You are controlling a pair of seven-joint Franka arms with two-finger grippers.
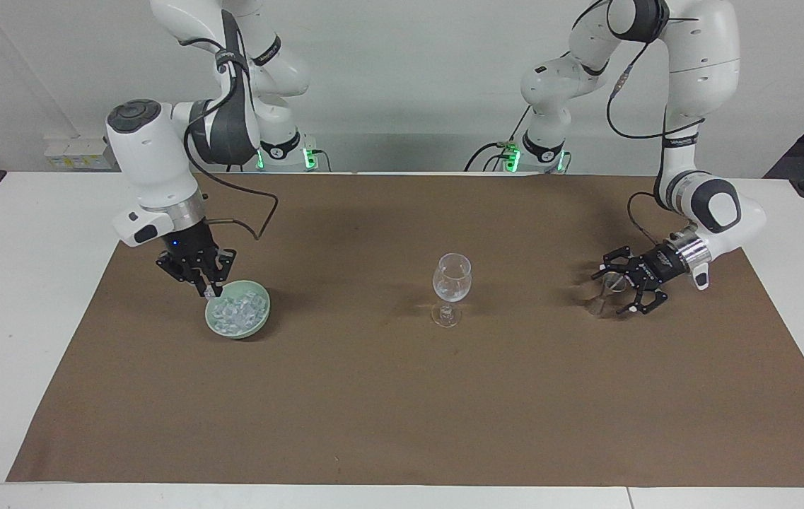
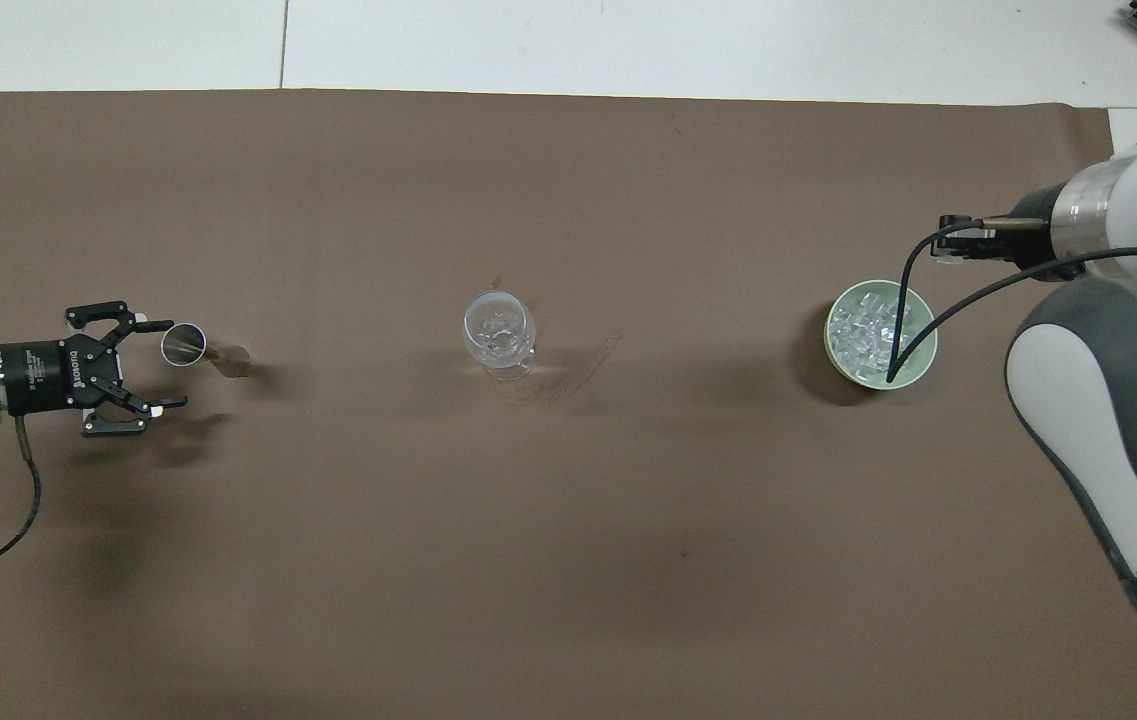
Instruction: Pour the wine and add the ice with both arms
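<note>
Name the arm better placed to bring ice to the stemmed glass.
Right: the right gripper hangs shut over the bowl of ice, whether on a cube I cannot tell. The left gripper is open by the small metal jigger at its own end.

Facing view: high camera across the desk (image 1: pixel 34 297), looking at both robot bases from a distance.
Overhead view: steeply down from the robots' end, closer in.
Shared: brown mat (image 1: pixel 402 396), stemmed glass (image 1: pixel 452 284), green bowl (image 2: pixel 913 370).

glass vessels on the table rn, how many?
1. Stemmed glass at mid-mat; not the metal jigger toward the left arm's end, by the open left gripper.
</note>
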